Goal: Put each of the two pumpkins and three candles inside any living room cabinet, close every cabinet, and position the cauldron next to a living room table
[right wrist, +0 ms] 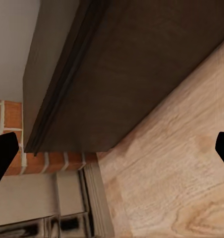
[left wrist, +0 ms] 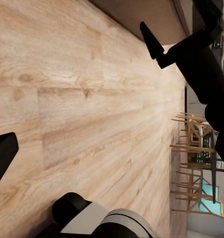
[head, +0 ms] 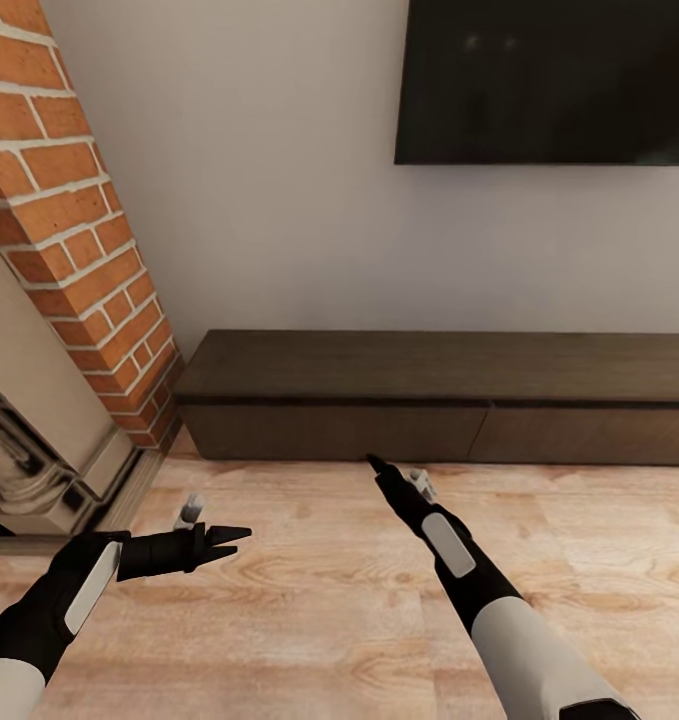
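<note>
The long, low dark brown cabinet runs along the wall under the television, and both flat fronts I can see are closed. My right gripper hangs open just in front of its left front, pointing at it; the right wrist view has the cabinet's end corner between the spread fingertips. My left gripper is open above the floor, aimed to the right, with nothing in it. One of its fingers shows in the left wrist view. The pumpkins, candles and cauldron are out of view.
A brick fireplace column stands close on the left, with a stone surround at its foot. A black television hangs on the wall. Light wood floor spreads below me. Wooden chairs stand far off.
</note>
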Controlling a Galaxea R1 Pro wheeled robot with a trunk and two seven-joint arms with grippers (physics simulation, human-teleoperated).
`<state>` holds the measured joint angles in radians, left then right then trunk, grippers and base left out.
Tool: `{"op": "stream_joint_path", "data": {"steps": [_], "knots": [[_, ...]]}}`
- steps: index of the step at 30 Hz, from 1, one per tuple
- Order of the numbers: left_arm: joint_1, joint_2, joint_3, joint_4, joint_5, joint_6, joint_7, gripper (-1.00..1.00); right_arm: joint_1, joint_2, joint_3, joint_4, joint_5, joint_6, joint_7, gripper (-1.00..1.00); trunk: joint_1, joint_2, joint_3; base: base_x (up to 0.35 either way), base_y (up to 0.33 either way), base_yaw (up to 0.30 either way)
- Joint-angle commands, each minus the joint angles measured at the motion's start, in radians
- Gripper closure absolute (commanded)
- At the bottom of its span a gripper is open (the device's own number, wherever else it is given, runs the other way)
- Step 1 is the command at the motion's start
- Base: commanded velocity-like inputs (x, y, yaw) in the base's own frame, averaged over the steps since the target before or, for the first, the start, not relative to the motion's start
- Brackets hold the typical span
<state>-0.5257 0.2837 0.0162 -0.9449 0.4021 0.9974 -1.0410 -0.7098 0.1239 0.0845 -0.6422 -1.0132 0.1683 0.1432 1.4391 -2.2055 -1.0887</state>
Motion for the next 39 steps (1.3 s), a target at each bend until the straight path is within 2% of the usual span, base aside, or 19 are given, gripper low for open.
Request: {"op": "stream_joint_path", "data": {"steps": [1, 3, 4, 6, 7, 10, 12, 15, 18, 22, 28, 39], "knots": [[0.000, 0.000, 0.001, 0.000, -0.001, 0.004, -0.003, -1.00, 0.000, 0.000, -0.005, 0.000, -0.029, -0.003, 0.004, -1.00, 0.004, -0.008, -0.004, 0.000, 0.000, 0.000], [0.000, 0.000, 0.001, 0.000, 0.000, 0.004, -0.003, -1.00, 0.000, 0.000, -0.017, 0.001, -0.068, -0.007, 0.011, -1.00, 0.011, -0.022, -0.010, 0.000, 0.000, 0.000], [0.000, 0.002, 0.001, 0.000, 0.000, 0.004, -0.004, -1.00, 0.000, -0.001, -0.040, 0.001, -0.144, -0.012, 0.035, -1.00, 0.015, -0.029, -0.013, 0.000, 0.000, 0.000], [0.000, 0.016, 0.002, 0.000, 0.003, 0.005, -0.007, -1.00, 0.002, -0.001, -0.057, 0.008, -0.223, -0.016, 0.087, -1.00, 0.023, -0.043, -0.020, 0.000, 0.000, 0.000], [0.000, 0.033, 0.001, 0.000, 0.014, 0.006, -0.027, -1.00, 0.005, -0.001, -0.063, 0.012, -0.252, -0.017, 0.121, -1.00, 0.027, -0.050, -0.023, 0.000, 0.000, 0.000], [0.000, 0.062, -0.001, 0.004, 0.035, 0.006, -0.104, -1.00, 0.007, 0.000, -0.066, 0.016, -0.274, -0.021, 0.146, -1.00, 0.038, -0.071, -0.032, 0.000, 0.000, 0.000], [0.000, 0.073, 0.002, 0.008, 0.041, 0.006, -0.132, -1.00, 0.007, 0.002, -0.064, 0.017, -0.279, -0.034, 0.151, -1.00, 0.046, -0.085, -0.038, 0.000, 0.000, 0.000], [0.000, 0.096, 0.003, 0.011, 0.047, 0.006, -0.151, -1.00, 0.008, 0.000, -0.067, 0.018, -0.294, -0.081, 0.167, -1.00, 0.057, -0.106, -0.048, 0.000, 0.000, 0.000], [0.000, 0.105, 0.002, 0.013, 0.049, 0.006, -0.157, -1.00, 0.013, -0.001, -0.069, 0.020, -0.327, -0.128, 0.198, -1.00, 0.069, -0.127, -0.057, 0.000, 0.000, 0.000], [0.000, 0.107, 0.005, 0.020, 0.056, 0.006, -0.160, -1.00, 0.033, -0.001, -0.068, 0.022, -0.445, -0.149, 0.352, -1.00, 0.084, -0.155, -0.070, 0.000, 0.000, 0.000], [0.000, 0.097, -0.003, 0.015, 0.060, 0.006, -0.160, -1.00, 0.040, -0.001, -0.068, 0.022, -0.477, -0.145, 0.411, -1.00, 0.107, -0.197, -0.089, 0.000, 0.000, 0.000], [0.000, 0.095, -0.007, 0.010, 0.062, 0.006, -0.161, -1.00, 0.044, -0.001, -0.068, 0.023, -0.479, -0.144, 0.461, -1.00, 0.149, -0.274, -0.123, 0.000, 0.000, 0.000]]}}
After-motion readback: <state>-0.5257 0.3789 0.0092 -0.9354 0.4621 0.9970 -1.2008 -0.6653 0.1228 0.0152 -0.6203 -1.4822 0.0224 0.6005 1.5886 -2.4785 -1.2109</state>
